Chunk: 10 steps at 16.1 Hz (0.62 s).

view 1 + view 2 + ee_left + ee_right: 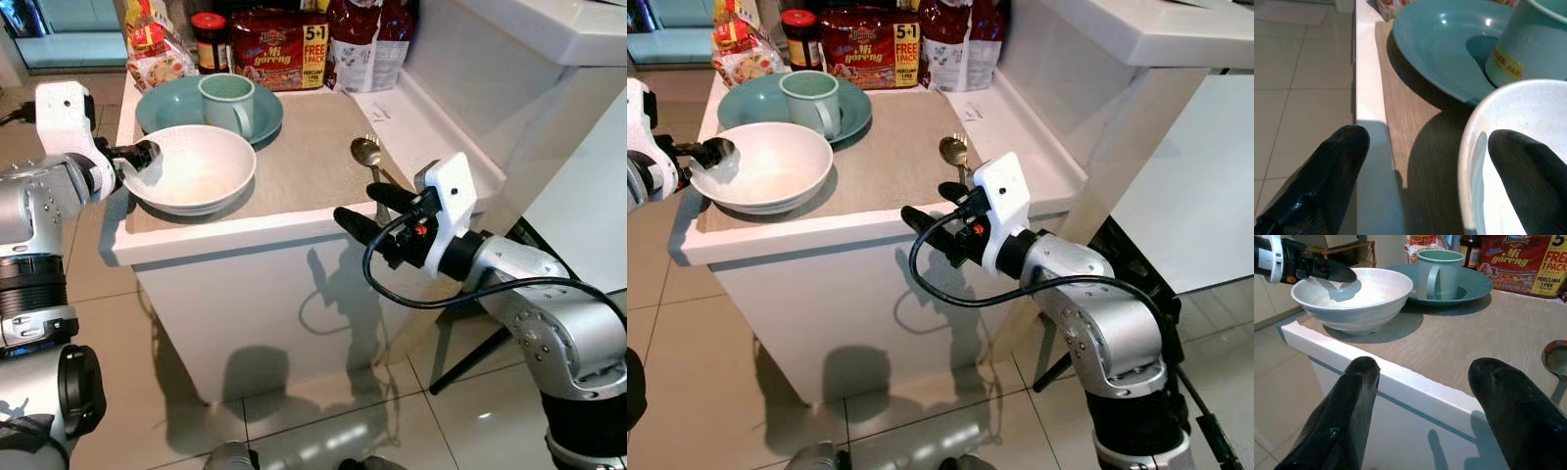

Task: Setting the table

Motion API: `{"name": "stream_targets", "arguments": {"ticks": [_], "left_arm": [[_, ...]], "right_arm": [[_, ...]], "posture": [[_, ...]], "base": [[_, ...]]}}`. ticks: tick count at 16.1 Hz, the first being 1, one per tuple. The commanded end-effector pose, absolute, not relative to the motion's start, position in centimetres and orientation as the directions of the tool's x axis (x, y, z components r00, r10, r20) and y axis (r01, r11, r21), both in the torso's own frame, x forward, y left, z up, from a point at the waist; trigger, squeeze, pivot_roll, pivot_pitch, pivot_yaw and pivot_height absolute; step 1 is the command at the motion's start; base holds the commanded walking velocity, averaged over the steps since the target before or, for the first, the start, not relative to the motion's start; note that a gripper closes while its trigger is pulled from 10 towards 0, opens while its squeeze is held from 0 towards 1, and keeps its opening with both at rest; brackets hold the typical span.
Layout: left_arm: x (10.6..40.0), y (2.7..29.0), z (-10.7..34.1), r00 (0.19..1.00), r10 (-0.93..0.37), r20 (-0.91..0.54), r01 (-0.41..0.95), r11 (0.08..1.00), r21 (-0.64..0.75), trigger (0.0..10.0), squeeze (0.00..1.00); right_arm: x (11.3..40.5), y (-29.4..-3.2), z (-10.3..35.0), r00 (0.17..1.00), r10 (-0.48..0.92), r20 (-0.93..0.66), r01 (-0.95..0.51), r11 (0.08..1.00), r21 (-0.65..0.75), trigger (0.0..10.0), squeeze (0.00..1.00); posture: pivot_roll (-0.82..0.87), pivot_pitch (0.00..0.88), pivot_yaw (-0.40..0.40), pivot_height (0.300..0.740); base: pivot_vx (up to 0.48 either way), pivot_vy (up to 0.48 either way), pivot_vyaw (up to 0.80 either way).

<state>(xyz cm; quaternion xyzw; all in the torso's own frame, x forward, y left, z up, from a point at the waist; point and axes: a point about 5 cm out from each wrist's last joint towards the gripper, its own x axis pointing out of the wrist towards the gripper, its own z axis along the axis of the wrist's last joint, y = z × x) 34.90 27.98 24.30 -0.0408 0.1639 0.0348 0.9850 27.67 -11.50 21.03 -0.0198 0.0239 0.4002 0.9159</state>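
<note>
Could tip or skid the white bowl [192, 169] off the near left corner of the placemat [294, 157] and white counter [431, 147] if the left gripper [147, 162], spread wide with one finger inside the rim and one outside, not yet clamped, pulled before closing; could also knock the spoon [370, 162] over the front edge if the right gripper [367, 213], wide open and empty just in front of and above that edge, came down carelessly. Counted, largest first: one placemat, one teal plate [186, 108], one bowl, one teal mug [227, 101] standing on the plate, one spoon lying at the placemat's right edge.
</note>
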Motion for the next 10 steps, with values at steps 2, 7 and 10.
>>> {"name": "stream_targets", "arguments": {"ticks": [2, 7, 10], "left_arm": [[34.92, 28.17, 24.62, 0.939, 0.048, -0.340, -0.077, 0.994, -0.073, 0.0, 0.00], [34.65, 28.29, 24.85, 0.935, 0.015, -0.354, -0.049, 0.995, -0.087, 0.0, 0.00], [34.54, 28.20, 24.76, 0.930, -0.002, -0.368, -0.030, 0.996, -0.081, 0.0, 0.00]], "right_arm": [[27.68, -11.79, 21.35, 0.679, 0.731, -0.068, -0.734, 0.679, -0.028, 10.0, 0.00], [27.61, -11.82, 21.21, 0.670, 0.737, -0.086, -0.741, 0.671, -0.022, 10.0, 0.00], [27.46, -11.84, 21.00, 0.655, 0.748, -0.106, -0.753, 0.657, -0.018, 10.0, 0.00]], "posture": [[0.07, 0.030, -0.058, 0.740], [0.07, 0.025, -0.055, 0.740], [0.07, 0.024, -0.055, 0.740]], "base": [[0.000, 0.000, 0.00], [0.000, 0.000, 0.00], [0.000, 0.000, 0.00]]}}
